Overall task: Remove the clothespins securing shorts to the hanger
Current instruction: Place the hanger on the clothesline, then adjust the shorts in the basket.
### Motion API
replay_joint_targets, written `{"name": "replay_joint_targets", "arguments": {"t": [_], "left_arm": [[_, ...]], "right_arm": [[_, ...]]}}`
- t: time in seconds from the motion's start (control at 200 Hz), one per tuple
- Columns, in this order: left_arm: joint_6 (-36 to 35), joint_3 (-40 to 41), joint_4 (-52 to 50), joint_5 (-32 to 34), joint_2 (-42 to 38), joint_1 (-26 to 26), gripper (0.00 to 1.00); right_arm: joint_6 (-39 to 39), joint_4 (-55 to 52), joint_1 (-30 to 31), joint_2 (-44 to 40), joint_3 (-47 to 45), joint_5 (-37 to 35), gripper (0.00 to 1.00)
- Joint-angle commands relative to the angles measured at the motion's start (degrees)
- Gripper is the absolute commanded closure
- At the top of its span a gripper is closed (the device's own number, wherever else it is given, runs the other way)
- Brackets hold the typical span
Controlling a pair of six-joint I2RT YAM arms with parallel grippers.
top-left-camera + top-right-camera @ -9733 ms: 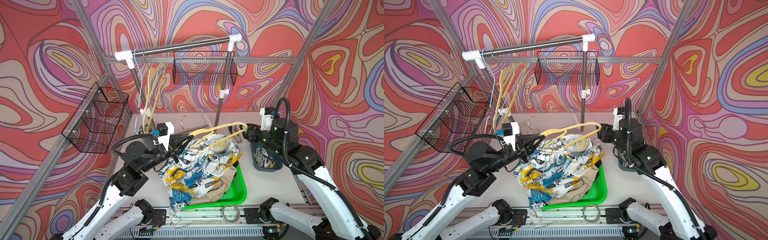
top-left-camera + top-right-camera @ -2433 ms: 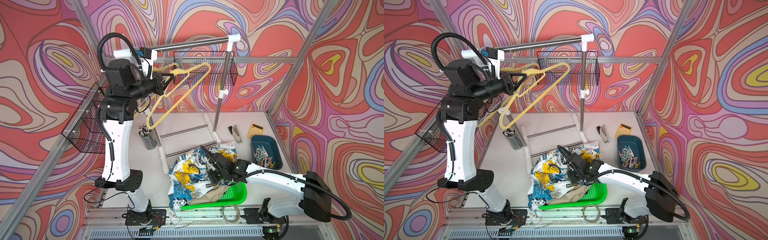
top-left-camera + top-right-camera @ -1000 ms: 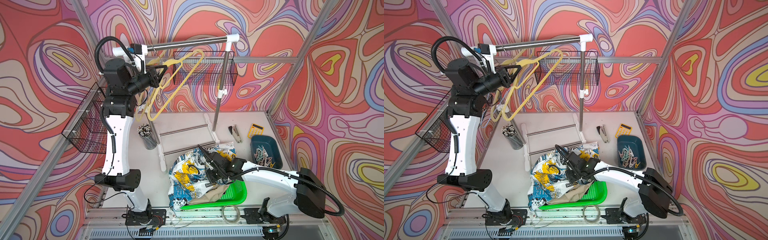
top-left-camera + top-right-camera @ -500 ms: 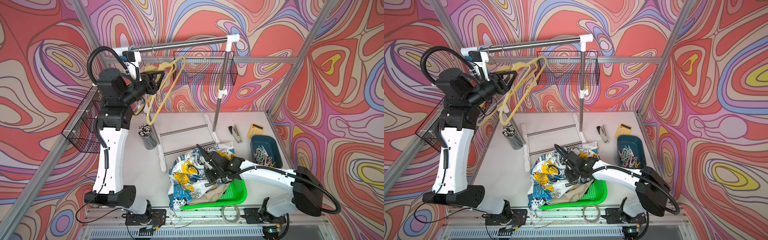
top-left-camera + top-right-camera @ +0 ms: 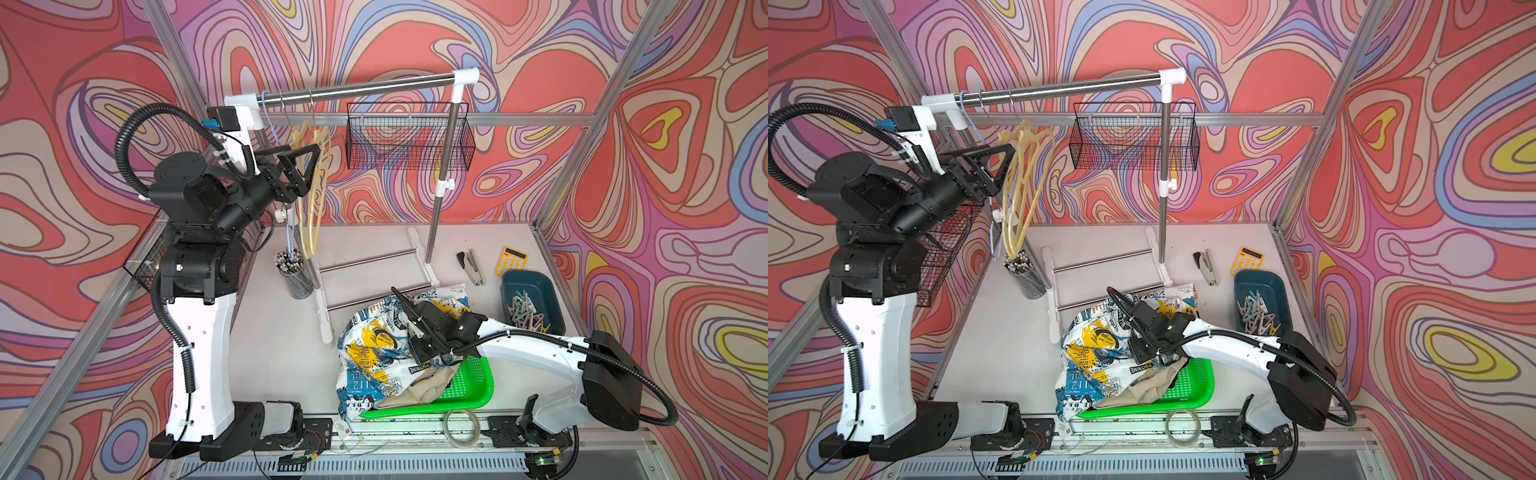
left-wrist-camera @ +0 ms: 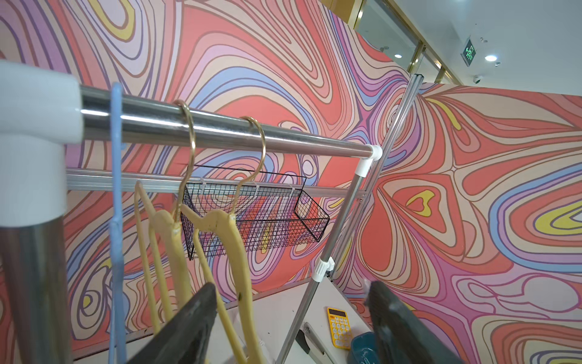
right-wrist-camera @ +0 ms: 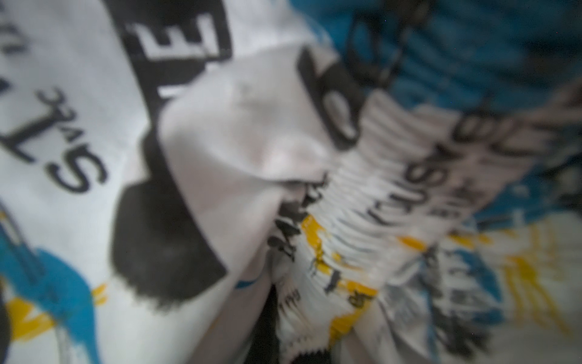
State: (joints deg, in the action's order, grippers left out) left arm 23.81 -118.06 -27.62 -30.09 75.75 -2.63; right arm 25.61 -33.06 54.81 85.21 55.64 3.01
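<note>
- Left gripper (image 6: 291,285) is hovering with its jaws spread wide, just under the top bar of the steel clothes rack (image 5: 361,87), beside yellow plastic hangers (image 6: 233,239).
- Right gripper (image 5: 417,353), pressed together, is digging into the white, blue-yellow-black printed shorts (image 5: 370,345) lying crumpled at the rack's foot.
- Pink and mint plastic clothespins (image 5: 525,311) are lying in a dark blue bin (image 5: 540,286) near the rack's foot.

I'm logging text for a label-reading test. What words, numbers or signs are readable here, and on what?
"OTRINE": white letters on a black strip of the printed shorts.
"2012": on a blue patch of the same shorts.
"BEA": at their lower edge, cut off.
Calculator keys: too small to read.
Green sign beyond the wall: a pictogram, no readable words.
</note>
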Motion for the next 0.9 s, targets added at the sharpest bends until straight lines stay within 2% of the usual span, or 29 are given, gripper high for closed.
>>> {"name": "replay_joint_targets", "arguments": {"t": [0.0,0.13,0.255,0.431,0.516,0.641,0.741,0.896], "left_arm": [[-0.82,1.87,-2.44,2.32,-3.84,-0.18,0.21],[-1.14,6.10,-2.49,4.53,-10.17,-0.18,0.21],[-2.88,12.39,-2.85,9.60,-18.15,-0.16,0.21],[-6.22,19.71,-10.27,16.29,-28.30,-0.10,0.30],[-5.56,26.02,-12.77,18.10,-33.18,-0.16,0.38],[-4.05,36.31,-15.99,19.19,-40.02,-0.72,0.52],[-0.55,48.50,-11.42,15.90,-45.02,-1.06,0.55],[5.69,63.74,0.03,13.06,-47.61,-1.06,0.75]], "right_arm": [[-0.51,0.80,-0.04,1.23,1.39,1.62,1.00],[-0.79,0.56,-0.17,1.80,1.80,1.85,1.00],[-0.48,-1.86,-0.79,1.70,2.05,0.09,1.00],[0.54,-4.23,-2.81,-1.53,1.27,0.65,1.00],[0.61,-5.95,-3.04,-3.81,1.93,0.57,0.93],[0.15,-9.69,-3.28,-6.67,4.56,0.72,0.61],[-0.34,-10.39,-3.44,-8.82,5.93,1.72,0.46],[-1.51,-12.36,-4.21,-10.55,8.86,3.59,0.43]]}}
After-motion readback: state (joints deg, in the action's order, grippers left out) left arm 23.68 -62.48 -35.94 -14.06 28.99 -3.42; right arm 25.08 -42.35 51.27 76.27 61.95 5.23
